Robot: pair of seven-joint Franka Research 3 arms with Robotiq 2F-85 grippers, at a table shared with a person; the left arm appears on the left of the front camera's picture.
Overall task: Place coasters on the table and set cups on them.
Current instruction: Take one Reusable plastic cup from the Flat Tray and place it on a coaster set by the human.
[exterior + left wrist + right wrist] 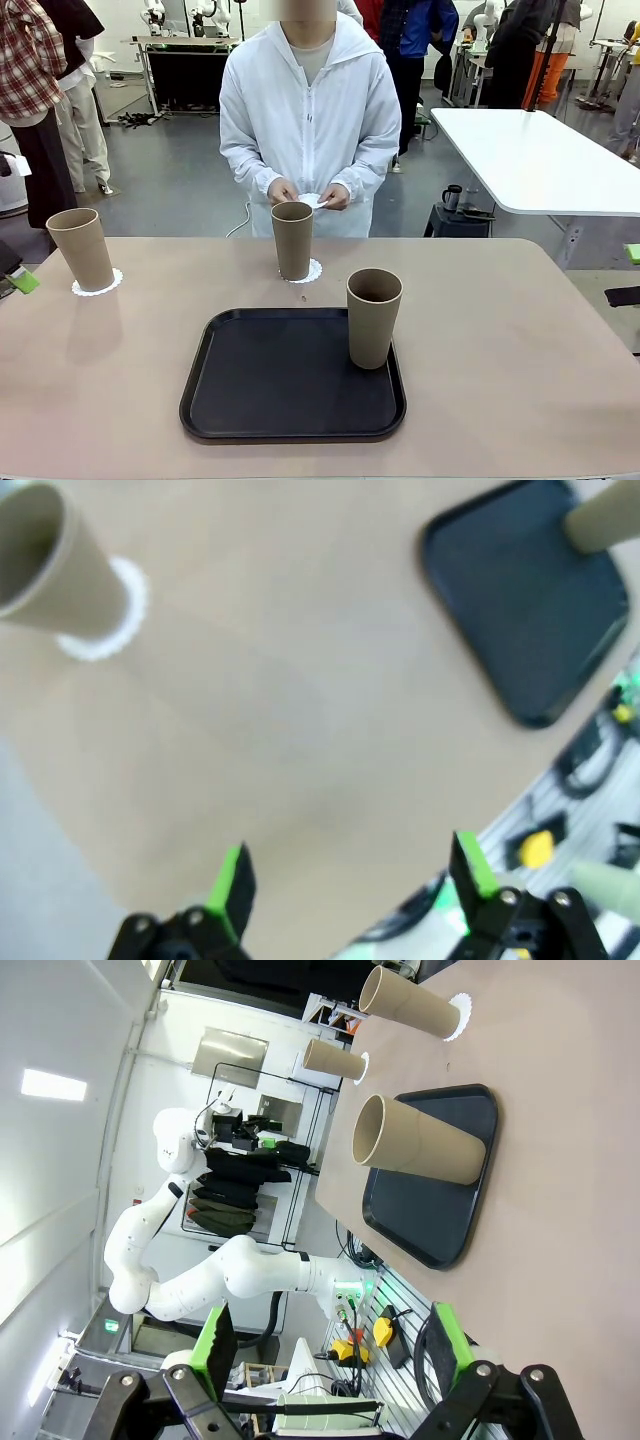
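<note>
Grippers are counted as two. At the bottom of the left wrist view the left gripper is seen with its green-padded fingers spread wide and empty. The right gripper, at the bottom of the right wrist view, is likewise released and empty.

One black tray is laid on the table at lower centre of the front view. The first of three cups is stood upright directly on the tray, near its right edge. Beyond the tray, at mid-frame, a second cup is set upright on the first of three coasters, of which just a lacy sliver is shown around the base. At the left of the frame a third cup is stood on a second coaster, likewise mostly covered. At the far edge, upper centre, a third white coaster is held between the person's hands; it is largely hidden by the fingers, so its shape is hard to make out.

The left wrist view is blurred, and the two cups in it are cut off at the frame's upper corners.
</note>
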